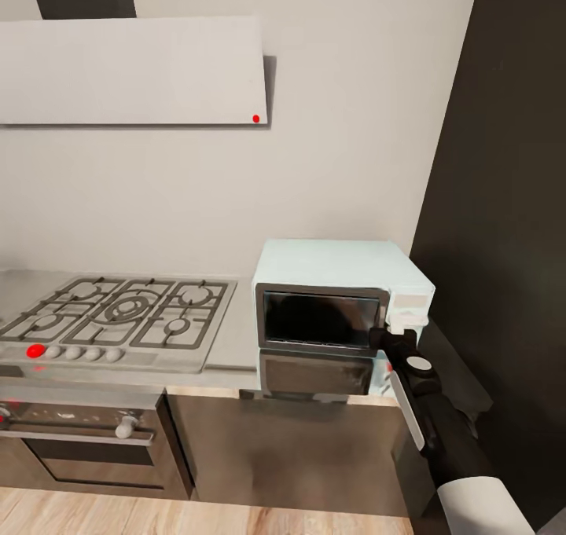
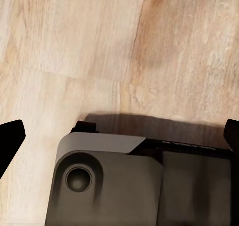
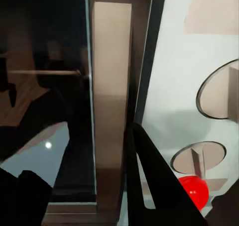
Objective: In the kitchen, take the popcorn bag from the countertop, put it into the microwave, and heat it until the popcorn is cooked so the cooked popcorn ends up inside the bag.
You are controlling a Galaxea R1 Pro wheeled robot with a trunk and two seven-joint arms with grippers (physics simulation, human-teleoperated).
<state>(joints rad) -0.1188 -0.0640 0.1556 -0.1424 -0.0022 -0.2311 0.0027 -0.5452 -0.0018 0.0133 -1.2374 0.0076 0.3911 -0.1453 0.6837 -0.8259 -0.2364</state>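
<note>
The pale mint-blue microwave (image 1: 339, 265) stands on the glossy grey countertop (image 1: 236, 338), door closed, with a dark shape behind the glass that I cannot make out. My right gripper (image 1: 391, 337) is at the door's right edge, beside the cream control panel (image 1: 409, 305). In the right wrist view the gripper (image 3: 79, 151) is open, its dark fingers (image 3: 154, 176) either side of the cream door handle (image 3: 112, 86), close to a red button (image 3: 191, 190). My left gripper (image 2: 122, 131) hangs open over the wood floor. The popcorn bag is out of view.
A steel gas hob (image 1: 126, 315) lies left of the microwave, with the oven (image 1: 79, 441) below it and a white hood (image 1: 134, 71) above. A dark tall cabinet (image 1: 503, 244) stands close on the microwave's right. Dark cabinet fronts (image 1: 291, 456) run under the countertop.
</note>
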